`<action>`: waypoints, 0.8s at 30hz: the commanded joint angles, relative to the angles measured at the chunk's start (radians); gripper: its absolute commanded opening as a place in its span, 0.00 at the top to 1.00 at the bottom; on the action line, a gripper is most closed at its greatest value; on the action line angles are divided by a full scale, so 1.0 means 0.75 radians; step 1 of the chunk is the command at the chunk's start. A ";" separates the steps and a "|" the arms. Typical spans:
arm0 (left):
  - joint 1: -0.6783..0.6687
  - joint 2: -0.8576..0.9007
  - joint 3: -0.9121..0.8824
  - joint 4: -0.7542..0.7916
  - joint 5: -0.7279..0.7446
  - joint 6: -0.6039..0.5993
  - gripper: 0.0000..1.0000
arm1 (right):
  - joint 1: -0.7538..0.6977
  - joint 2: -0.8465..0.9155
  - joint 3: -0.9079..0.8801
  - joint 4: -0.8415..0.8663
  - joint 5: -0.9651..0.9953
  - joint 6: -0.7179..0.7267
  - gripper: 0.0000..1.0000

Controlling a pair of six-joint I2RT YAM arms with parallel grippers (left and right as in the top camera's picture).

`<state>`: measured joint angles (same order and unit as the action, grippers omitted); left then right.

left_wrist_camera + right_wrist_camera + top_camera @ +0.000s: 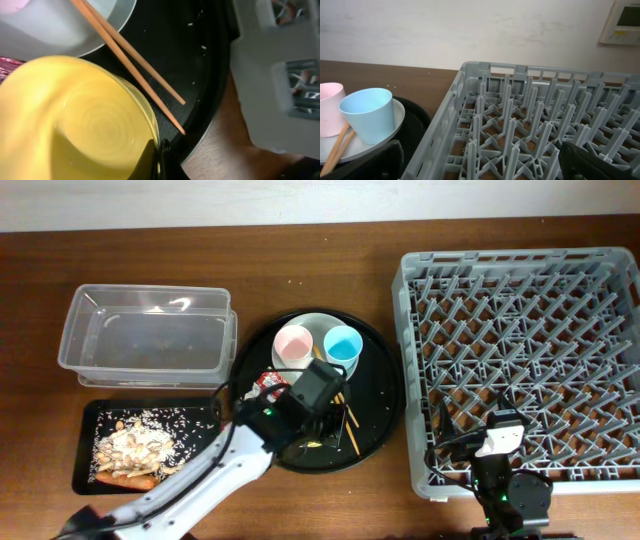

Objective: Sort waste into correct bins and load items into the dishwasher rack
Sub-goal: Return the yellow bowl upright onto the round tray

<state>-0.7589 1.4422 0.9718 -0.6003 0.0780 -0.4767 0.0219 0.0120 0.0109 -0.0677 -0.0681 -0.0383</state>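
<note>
Yellow bowl (pixel 75 120) is pinched at its rim by the closed left gripper (pixel 156 157) over the round black tray (pixel 200 75), beside the chopsticks (pixel 135 65), likely for dishwasher rack (pixel 520 340) loading. Right gripper (pixel 503 432) is kept wide open, empty.

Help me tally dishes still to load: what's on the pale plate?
The pink cup and blue cup stand upright on the plate; the chopsticks cross its rim. The left arm covers its near part, so that is unseen.
</note>
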 commanded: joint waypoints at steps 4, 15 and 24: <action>-0.041 0.042 0.019 0.012 0.019 -0.013 1.00 | -0.004 -0.008 -0.007 -0.006 -0.003 -0.009 0.02; -0.112 0.042 0.016 -0.042 -0.053 -0.012 0.67 | -0.004 -0.008 -0.007 -0.006 -0.003 -0.009 0.02; 0.089 0.001 0.227 -0.401 -0.344 -0.012 0.55 | -0.004 -0.008 -0.007 -0.007 -0.003 -0.008 0.02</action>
<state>-0.7811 1.4639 1.0924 -0.8532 -0.0933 -0.4877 0.0219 0.0120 0.0109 -0.0677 -0.0685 -0.0383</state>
